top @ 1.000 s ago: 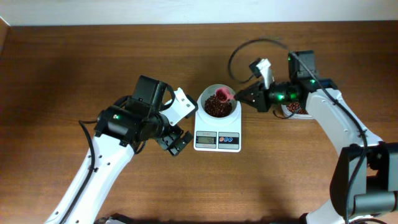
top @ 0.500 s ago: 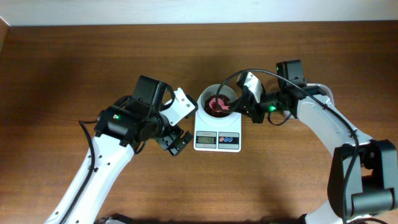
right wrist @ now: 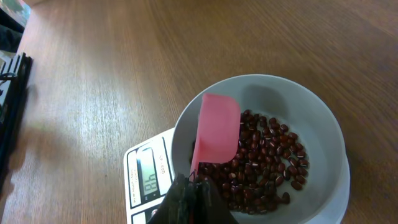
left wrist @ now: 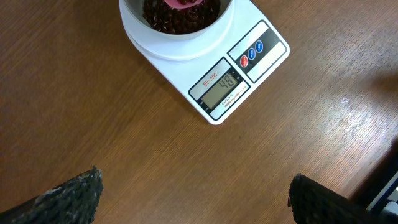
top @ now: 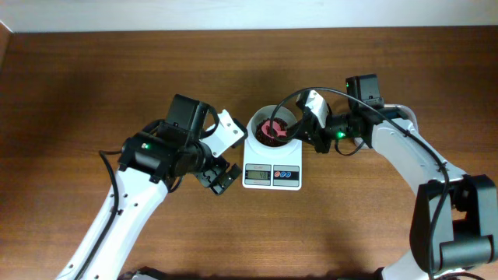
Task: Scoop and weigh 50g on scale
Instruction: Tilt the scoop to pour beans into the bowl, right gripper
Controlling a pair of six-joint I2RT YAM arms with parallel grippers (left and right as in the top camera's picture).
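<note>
The white scale (top: pixel 271 176) stands mid-table with a white bowl (top: pixel 252 124) on it. Its display (left wrist: pixel 222 88) reads 48. Dark red-brown beans (right wrist: pixel 267 163) lie heaped in the bowl (right wrist: pixel 324 121). My right gripper (right wrist: pixel 194 198) is shut on the handle of a pink scoop (right wrist: pixel 216 129), which hangs tilted over the beans, its smooth back towards the camera. Seen from overhead, the right gripper (top: pixel 299 131) sits at the bowl's right rim and the scoop (top: pixel 272 127) is inside the bowl. My left gripper (top: pixel 227 155) stands open left of the scale, nothing between its fingertips (left wrist: pixel 79 194).
The scale's red and blue buttons (left wrist: pixel 251 51) face the table's front edge. A black cable (top: pixel 292 101) loops over the bowl's right part, above the right arm. Bare brown wood surrounds the scale on the near side and to the left.
Over the last second my right gripper swung left and tipped the pink scoop over into the bowl. For the last half second it has held still. The left arm has not moved.
</note>
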